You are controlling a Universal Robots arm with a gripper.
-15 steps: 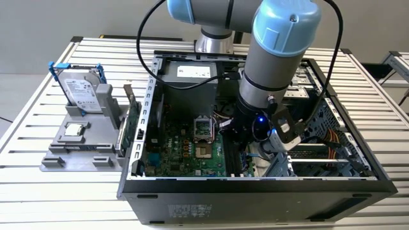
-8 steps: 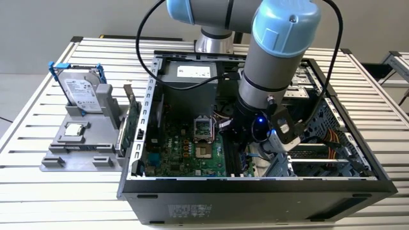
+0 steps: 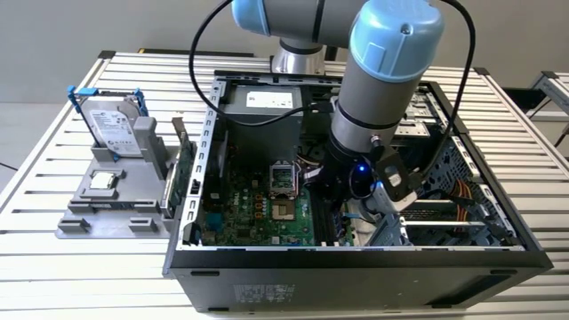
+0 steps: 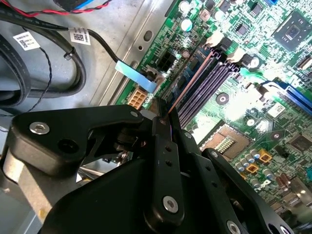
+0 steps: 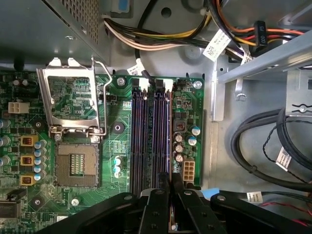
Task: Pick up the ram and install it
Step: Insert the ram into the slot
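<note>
Ram at the slots, held edge-on

We see the ram [image 4: 187, 87] as a thin edge clamped in the closed pincer [image 4: 163, 119], reaching down onto the dark memory slots [image 5: 151, 136] of the green board [image 5: 117, 129] inside the open computer case [image 3: 356, 263] on the counter [image 3: 53, 267].

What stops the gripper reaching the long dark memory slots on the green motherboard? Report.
Likely nothing, so yes: the gripper hangs just above the long dark memory slots, which look empty except for the outermost, where the ram stands, and the black cables lie off to one side.
</note>
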